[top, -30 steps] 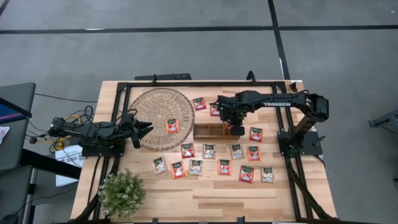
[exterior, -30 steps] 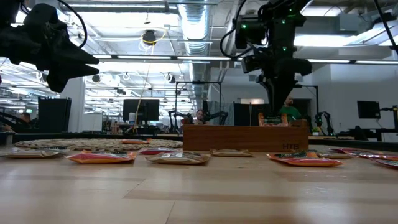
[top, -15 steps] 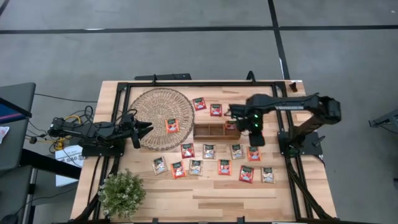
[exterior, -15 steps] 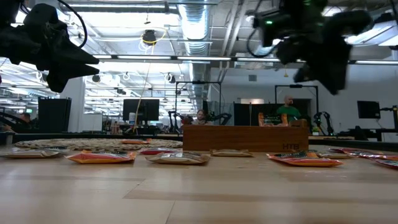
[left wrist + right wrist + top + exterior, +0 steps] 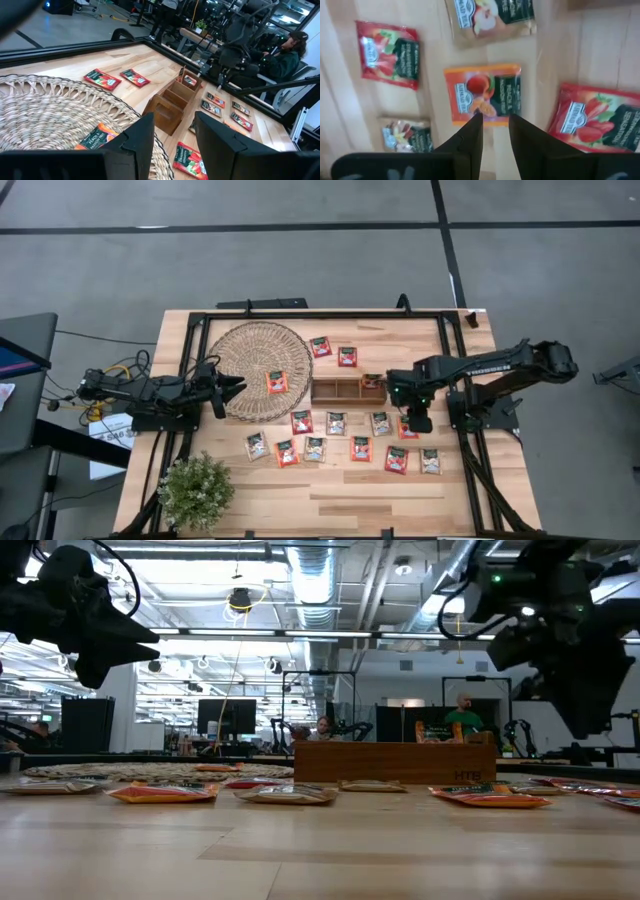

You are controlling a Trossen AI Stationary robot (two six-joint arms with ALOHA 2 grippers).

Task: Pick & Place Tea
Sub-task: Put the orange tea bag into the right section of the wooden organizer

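Many small square tea sachets, red-orange and pale, lie flat in two rows on the near half of the table [image 5: 336,423]. Two more lie beyond the long wooden tray [image 5: 345,390], one lies on the woven mat [image 5: 277,382], and one stands in the tray's right end [image 5: 372,381]. My right gripper [image 5: 419,423] hangs open above an orange sachet [image 5: 482,94] and clear of the table [image 5: 590,720]. A red sachet [image 5: 390,54] and another red one [image 5: 600,117] flank it. My left gripper [image 5: 238,390] waits, open, over the mat's left edge [image 5: 172,135].
The round woven mat [image 5: 258,370] fills the far left of the table. A small potted plant [image 5: 196,490] stands at the near left corner. A black frame [image 5: 330,313] runs around the table. Bare wood lies along the near edge [image 5: 350,500]. People sit in the room behind [image 5: 462,715].
My right gripper moved away from the tray's right compartment and swung toward the table's right and near side, ending above the orange sachet in the row. A sachet stays standing in the tray's right end. The left arm kept still.
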